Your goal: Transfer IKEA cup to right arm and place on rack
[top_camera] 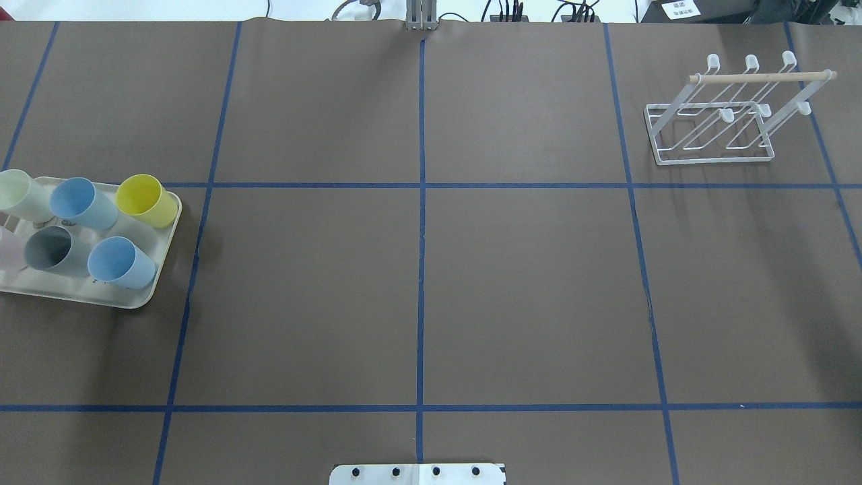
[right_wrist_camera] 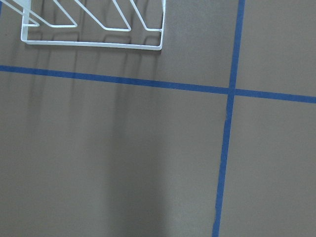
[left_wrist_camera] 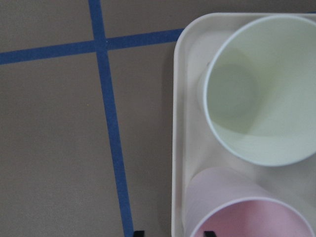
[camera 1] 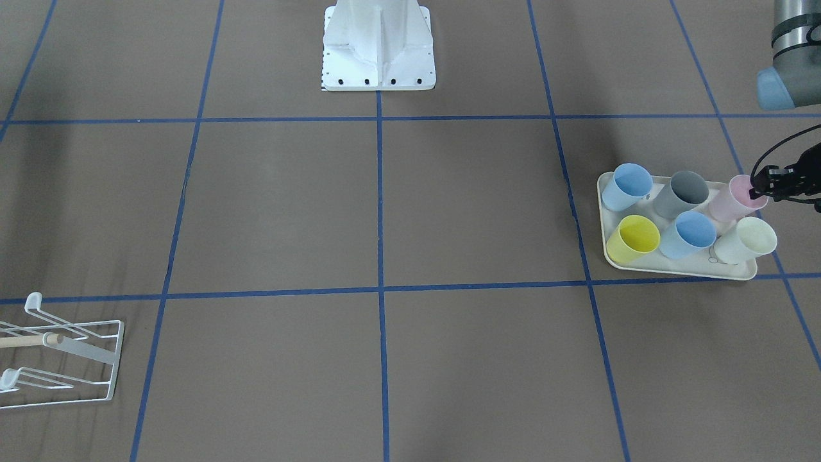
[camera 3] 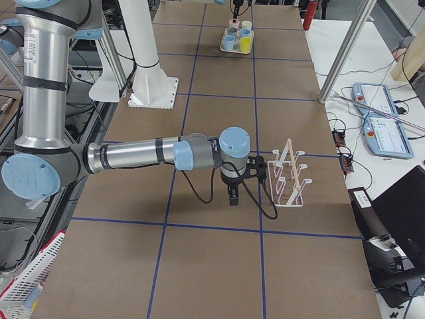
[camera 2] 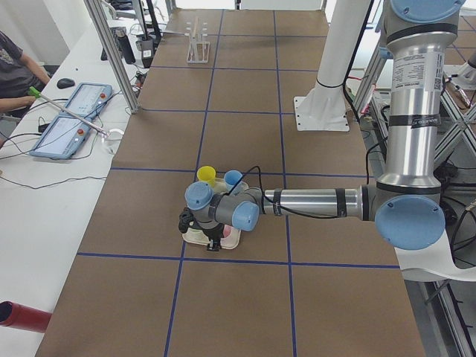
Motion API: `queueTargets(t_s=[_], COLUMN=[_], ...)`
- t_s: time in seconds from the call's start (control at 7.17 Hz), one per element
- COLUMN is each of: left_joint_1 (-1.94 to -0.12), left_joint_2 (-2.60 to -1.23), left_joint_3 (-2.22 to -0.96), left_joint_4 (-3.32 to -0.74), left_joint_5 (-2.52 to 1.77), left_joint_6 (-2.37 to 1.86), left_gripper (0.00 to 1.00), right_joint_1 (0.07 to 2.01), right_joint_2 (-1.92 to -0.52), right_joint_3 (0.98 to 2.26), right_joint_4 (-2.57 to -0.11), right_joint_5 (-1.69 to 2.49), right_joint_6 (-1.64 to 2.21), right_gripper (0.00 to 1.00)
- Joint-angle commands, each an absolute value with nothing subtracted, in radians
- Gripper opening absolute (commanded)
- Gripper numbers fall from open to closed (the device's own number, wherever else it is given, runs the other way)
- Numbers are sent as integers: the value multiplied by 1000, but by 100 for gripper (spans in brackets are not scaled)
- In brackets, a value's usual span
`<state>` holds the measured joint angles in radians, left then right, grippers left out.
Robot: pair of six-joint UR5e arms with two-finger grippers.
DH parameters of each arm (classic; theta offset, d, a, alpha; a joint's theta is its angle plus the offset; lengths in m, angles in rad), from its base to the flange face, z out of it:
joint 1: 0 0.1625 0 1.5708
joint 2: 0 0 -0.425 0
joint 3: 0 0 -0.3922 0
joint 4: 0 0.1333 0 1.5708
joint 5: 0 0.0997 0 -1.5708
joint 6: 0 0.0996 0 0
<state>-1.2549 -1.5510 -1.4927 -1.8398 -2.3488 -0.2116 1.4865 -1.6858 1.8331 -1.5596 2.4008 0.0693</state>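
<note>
Left tool at pink cup rim — jaws apart, astride wall.

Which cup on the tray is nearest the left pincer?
The pink cup, in the tray's corner beside the cream cup; the left pincer straddles its rim.

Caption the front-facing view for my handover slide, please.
Left claw poised at the rim of the pink cup on a six-cup tray; white wire rack far across the table.
</note>
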Motion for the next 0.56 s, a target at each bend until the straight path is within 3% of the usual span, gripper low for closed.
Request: queueTargets(t_s=[0.0, 0.42], left_joint_1=[-1258, -1393], left_joint_2=[-1551, -1540], left_joint_3=[-1509, -1584], left_joint_4=[-1830, -1798], left_joint_5=[-2385, -2405], left_joint_6=[-203, -169], left_gripper=[0, 0], right_joint_1=[1486, 1485], right_joint_2=[-1686, -1684], right_joint_3=[1833, 1833], right_joint_4=[-1560, -1559], right_joint_5=[2408, 2416], right_joint_6=[71, 69], right_gripper=[100, 100])
